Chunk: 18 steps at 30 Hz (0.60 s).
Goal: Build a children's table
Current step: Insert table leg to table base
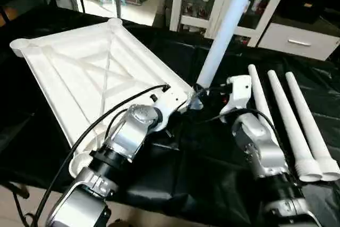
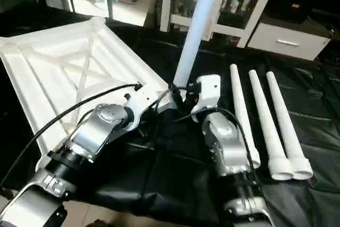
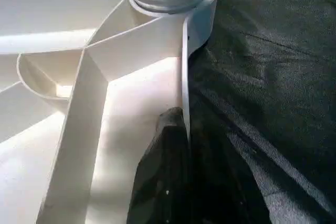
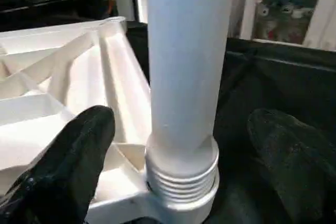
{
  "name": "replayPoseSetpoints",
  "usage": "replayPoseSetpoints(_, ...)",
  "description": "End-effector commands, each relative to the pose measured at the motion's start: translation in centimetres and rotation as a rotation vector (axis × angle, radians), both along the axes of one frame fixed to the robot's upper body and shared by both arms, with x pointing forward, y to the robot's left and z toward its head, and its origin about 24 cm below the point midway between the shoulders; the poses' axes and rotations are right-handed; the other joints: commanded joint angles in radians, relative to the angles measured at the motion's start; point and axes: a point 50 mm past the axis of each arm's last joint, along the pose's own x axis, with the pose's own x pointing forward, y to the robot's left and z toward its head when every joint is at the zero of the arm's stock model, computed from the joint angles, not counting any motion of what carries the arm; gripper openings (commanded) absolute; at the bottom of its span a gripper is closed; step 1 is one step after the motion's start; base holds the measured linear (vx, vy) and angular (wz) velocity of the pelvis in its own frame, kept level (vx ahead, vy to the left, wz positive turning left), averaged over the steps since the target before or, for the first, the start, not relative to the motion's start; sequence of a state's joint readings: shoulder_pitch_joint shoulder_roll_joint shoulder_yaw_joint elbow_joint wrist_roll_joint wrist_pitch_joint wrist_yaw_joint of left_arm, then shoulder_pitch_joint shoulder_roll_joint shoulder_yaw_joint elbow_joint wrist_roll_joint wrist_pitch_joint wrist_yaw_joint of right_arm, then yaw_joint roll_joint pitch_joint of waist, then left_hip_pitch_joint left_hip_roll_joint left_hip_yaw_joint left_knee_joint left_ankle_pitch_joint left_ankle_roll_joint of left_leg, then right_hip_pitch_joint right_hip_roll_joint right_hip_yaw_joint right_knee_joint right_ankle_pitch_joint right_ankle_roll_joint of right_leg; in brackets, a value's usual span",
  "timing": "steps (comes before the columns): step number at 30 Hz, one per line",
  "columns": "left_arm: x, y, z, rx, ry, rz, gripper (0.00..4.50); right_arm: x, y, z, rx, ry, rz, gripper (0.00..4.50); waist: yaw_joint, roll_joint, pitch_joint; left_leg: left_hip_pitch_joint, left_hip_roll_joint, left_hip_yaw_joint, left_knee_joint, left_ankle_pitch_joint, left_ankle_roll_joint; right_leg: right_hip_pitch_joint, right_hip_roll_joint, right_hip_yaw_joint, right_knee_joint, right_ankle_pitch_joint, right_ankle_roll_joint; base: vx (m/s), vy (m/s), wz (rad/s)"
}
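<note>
Our left gripper (image 3: 181,145) is pinched shut on the side rim of the table top (image 1: 79,73), close to the corner socket (image 3: 202,17) nearest us on that side; one black finger (image 3: 163,182) lies inside the rim and the other outside it. Our right gripper (image 4: 178,166) stands wide open around the upright leg (image 4: 186,56), its two fingers (image 4: 68,166) apart from the tube on either side and not touching it. We see that leg's ribbed base seated in the socket. Beyond our forearms the table top lies upside down on the black cloth (image 1: 212,168), its X-shaped ribs facing up. To the right, three more legs (image 1: 289,126) lie side by side on the cloth. Farther back stands a white cabinet (image 1: 265,9) with glass doors.
</note>
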<state>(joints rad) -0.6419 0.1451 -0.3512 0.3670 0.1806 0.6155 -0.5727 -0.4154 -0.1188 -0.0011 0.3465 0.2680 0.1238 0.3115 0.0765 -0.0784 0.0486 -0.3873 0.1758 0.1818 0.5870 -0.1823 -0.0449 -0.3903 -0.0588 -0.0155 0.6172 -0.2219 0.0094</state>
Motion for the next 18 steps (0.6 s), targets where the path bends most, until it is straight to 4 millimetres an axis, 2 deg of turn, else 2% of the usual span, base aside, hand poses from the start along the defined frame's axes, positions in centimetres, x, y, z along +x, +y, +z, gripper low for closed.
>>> replayPoseSetpoints(1,0.5,-0.5,2.0,-0.014,-0.089,-0.030,0.00,-0.3,-0.9,0.6,0.016,-0.013,-0.001,4.43,0.011,0.012,-0.066,0.032,0.054,-0.017,-0.056,-0.011,0.068,0.052,-0.074,0.030,-0.040,0.247,-0.261,0.000,0.000,0.00)
replayPoseSetpoints(4,0.2,-0.6,1.9,-0.017,-0.082,-0.074,0.00,-0.8,-1.4,0.9,0.024,-0.019,0.037,4.43,0.016,0.011,-0.068,0.032,0.053,-0.017,-0.054,0.000,0.069,0.053,-0.075,0.030,-0.038,0.264,-0.259,0.000,0.000,0.00)
replayPoseSetpoints(7,-0.1,-0.7,1.8,-0.019,-0.072,-0.112,0.00,-1.2,-2.0,1.1,0.007,-0.026,0.065,4.43,0.022,0.011,-0.066,0.033,0.054,-0.017,-0.055,-0.010,0.068,0.052,-0.075,0.029,-0.040,0.242,-0.255,0.000,0.000,0.00)
replayPoseSetpoints(11,-0.5,-0.5,1.6,-0.019,-0.062,-0.138,0.00,-1.7,-2.7,1.4,-0.001,-0.024,0.121,4.43,0.023,0.011,-0.067,0.031,0.054,-0.017,-0.055,-0.014,0.062,0.053,-0.076,0.029,-0.040,0.236,-0.258,0.000,0.000,0.00)
replayPoseSetpoints(13,-0.9,-0.3,1.3,-0.022,-0.053,-0.171,0.00,-2.3,-3.6,1.5,-0.020,-0.010,0.180,4.43,0.027,0.011,-0.066,0.031,0.057,-0.019,-0.054,-0.018,0.067,0.056,-0.076,0.030,-0.039,0.239,-0.256,0.000,0.000,0.00)
replayPoseSetpoints(15,-1.1,-0.2,1.3,-0.023,-0.051,-0.190,0.00,-2.5,-4.1,1.5,-0.033,0.002,0.207,4.43,0.029,0.011,-0.066,0.031,0.056,-0.017,-0.054,-0.019,0.067,0.053,-0.075,0.029,-0.039,0.237,-0.259,0.000,0.000,0.00)
replayPoseSetpoints(18,-1.6,-0.1,1.0,-0.028,-0.055,-0.244,0.00,-2.9,-5.2,1.6,-0.040,0.009,0.249,4.43,0.033,0.007,-0.065,0.030,0.056,-0.017,-0.053,-0.039,0.067,0.053,-0.077,0.030,-0.042,0.198,-0.261,0.000,0.000,0.00)
